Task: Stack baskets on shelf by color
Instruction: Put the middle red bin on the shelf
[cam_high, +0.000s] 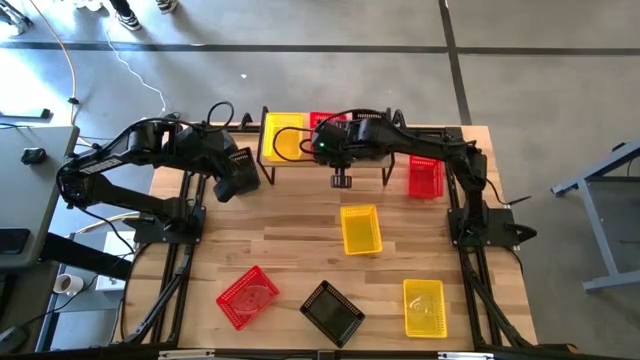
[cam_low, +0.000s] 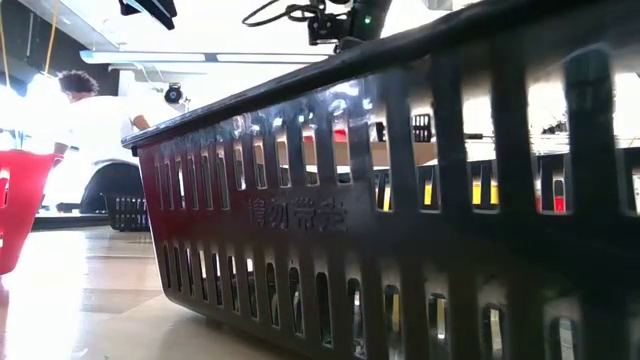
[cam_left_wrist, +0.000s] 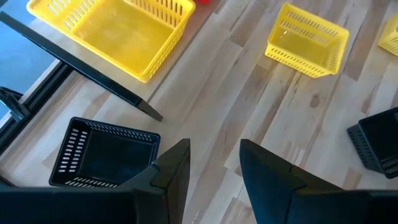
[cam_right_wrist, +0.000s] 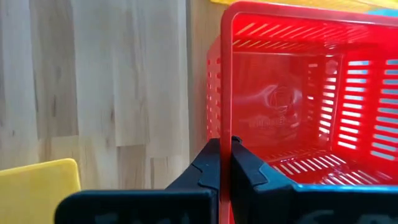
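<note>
The shelf (cam_high: 292, 163) stands at the table's far middle. A yellow basket (cam_high: 283, 137) sits on its left part. Beside it is a red basket (cam_right_wrist: 292, 106), mostly hidden under my right arm (cam_high: 375, 138) in the high view. My right gripper (cam_right_wrist: 225, 149) is shut on this red basket's wall. My left gripper (cam_left_wrist: 214, 177) hangs open with nothing between its fingers. It is left of the shelf, above a black basket (cam_left_wrist: 102, 152) that stands on the table by the shelf's leg (cam_left_wrist: 81, 65). My right gripper pinches the rim (cam_right_wrist: 222, 124) of the red basket's near-side wall, one finger inside the basket and one outside. The fingers slant down from the table's right and lie along the wall. The basket is upright, opening up; I cannot tell whether it rests on the plank.
Loose baskets stand on the table: a yellow one (cam_high: 360, 229) in the middle, a red one (cam_high: 425, 177) right of the shelf, and red (cam_high: 247, 296), black (cam_high: 332, 312) and yellow (cam_high: 424, 306) ones along the near edge. The black one fills the low view (cam_low: 400, 200).
</note>
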